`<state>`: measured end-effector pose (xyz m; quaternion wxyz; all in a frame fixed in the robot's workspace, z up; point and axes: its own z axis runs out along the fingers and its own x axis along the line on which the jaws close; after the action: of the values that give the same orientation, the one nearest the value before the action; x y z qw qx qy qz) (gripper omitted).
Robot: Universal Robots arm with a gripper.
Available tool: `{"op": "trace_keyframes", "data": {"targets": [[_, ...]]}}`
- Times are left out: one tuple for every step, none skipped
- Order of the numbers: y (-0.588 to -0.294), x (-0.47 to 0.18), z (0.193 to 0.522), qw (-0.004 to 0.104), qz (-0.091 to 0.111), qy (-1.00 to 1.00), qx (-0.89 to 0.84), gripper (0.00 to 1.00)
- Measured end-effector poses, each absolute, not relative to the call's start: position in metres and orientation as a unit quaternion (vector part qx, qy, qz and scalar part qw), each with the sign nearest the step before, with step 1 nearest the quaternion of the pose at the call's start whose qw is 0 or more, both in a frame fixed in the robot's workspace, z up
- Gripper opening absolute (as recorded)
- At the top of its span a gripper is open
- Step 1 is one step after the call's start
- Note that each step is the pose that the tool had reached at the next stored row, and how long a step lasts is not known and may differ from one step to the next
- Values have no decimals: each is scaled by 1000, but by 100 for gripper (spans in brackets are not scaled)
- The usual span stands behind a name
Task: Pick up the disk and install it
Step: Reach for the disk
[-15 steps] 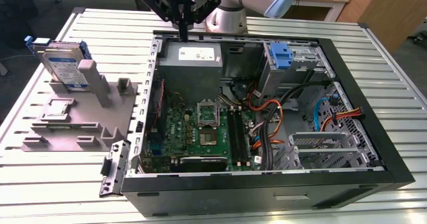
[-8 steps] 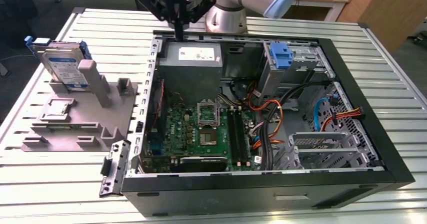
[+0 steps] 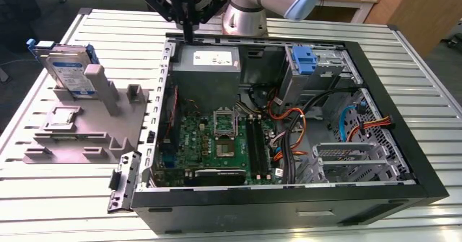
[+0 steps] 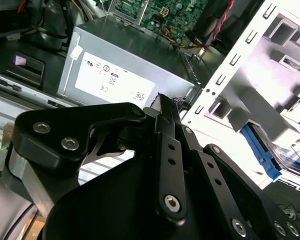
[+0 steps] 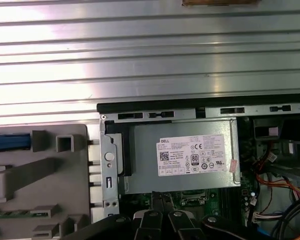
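Observation:
The disk (image 3: pixel 71 71) stands upright in a grey holder (image 3: pixel 86 128) on the exterior view's left; it is a silver drive with a white-and-blue label and blue side rails. A blue rail of the disk (image 5: pixel 9 142) shows in the first wrist view. My gripper (image 3: pixel 189 37) hangs over the far rim of the open computer case (image 3: pixel 289 198), just above the power-supply box (image 3: pixel 207 60). Its black fingers are shut, with nothing between them. Both wrist views show the gripper (image 4: pixel 162 100) (image 5: pixel 159 209) over that same box. The disk lies well off to the gripper's side.
A bare blue bracket (image 3: pixel 306 63) sits in the drive bay at the case's far right corner. The motherboard (image 3: pixel 216 144), orange and black cables (image 3: pixel 303 123) and a metal cage (image 3: pixel 347 158) lie inside. The case and holder rest on a ribbed metal table (image 3: pixel 65 198).

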<state>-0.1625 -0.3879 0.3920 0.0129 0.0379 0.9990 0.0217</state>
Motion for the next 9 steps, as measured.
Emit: {"op": "trace_keyframes", "data": {"targets": [[-388,-164,392,13,22,999,38,10],[-388,-166,392,13,22,999,38,10],[-388,-167,391,13,22,999,38,10],[-388,-168,391,13,22,999,38,10],[-388,-169,391,13,22,999,38,10],[-388,-171,391,13,22,999,38,10],[-388,-172,391,13,22,999,38,10],[-388,-172,391,13,22,999,38,10],[-388,-173,391,13,22,999,38,10]]}}
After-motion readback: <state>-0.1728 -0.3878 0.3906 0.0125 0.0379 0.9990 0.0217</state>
